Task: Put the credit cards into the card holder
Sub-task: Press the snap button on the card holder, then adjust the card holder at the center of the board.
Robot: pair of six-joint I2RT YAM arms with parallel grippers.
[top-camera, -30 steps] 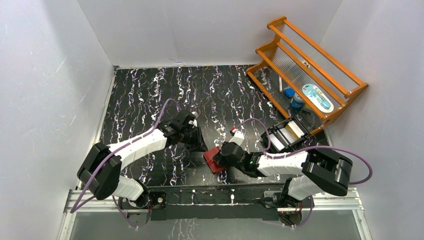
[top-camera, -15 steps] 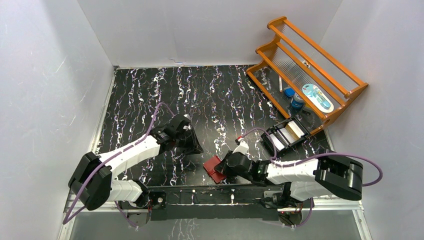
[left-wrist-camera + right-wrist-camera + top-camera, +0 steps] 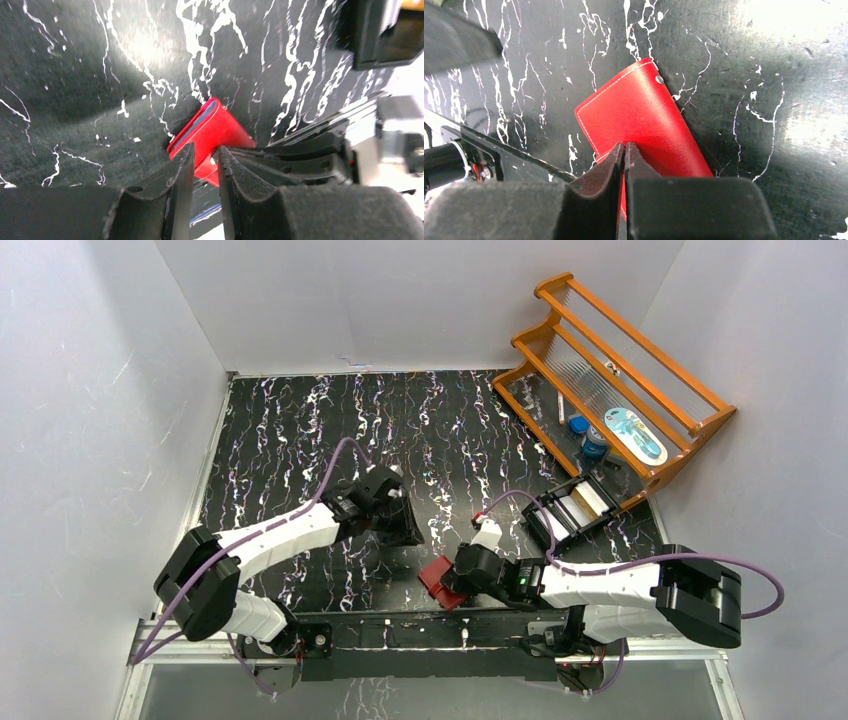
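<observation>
The card holder (image 3: 436, 579) is a red folded case lying near the table's front edge; it also shows in the left wrist view (image 3: 220, 129) and the right wrist view (image 3: 634, 112). My right gripper (image 3: 625, 148) is shut on its near edge, with a thin red strip pinched between the fingers. My left gripper (image 3: 205, 156) hovers just left of the holder, its jaws a narrow gap apart with nothing between them. Pale flat pieces that look like credit cards (image 3: 578, 505) sit in the black open box (image 3: 556, 528).
An orange wooden rack (image 3: 612, 370) with small items stands at the back right. The black box's corner (image 3: 375, 35) shows beyond the holder. The metal front rail (image 3: 420, 622) runs just in front of the holder. White walls enclose the marbled black table (image 3: 330, 430).
The right gripper drew the card holder toward the front edge and slightly right. The left gripper backed off to the left, then came back toward the holder, its jaws parting a little.
</observation>
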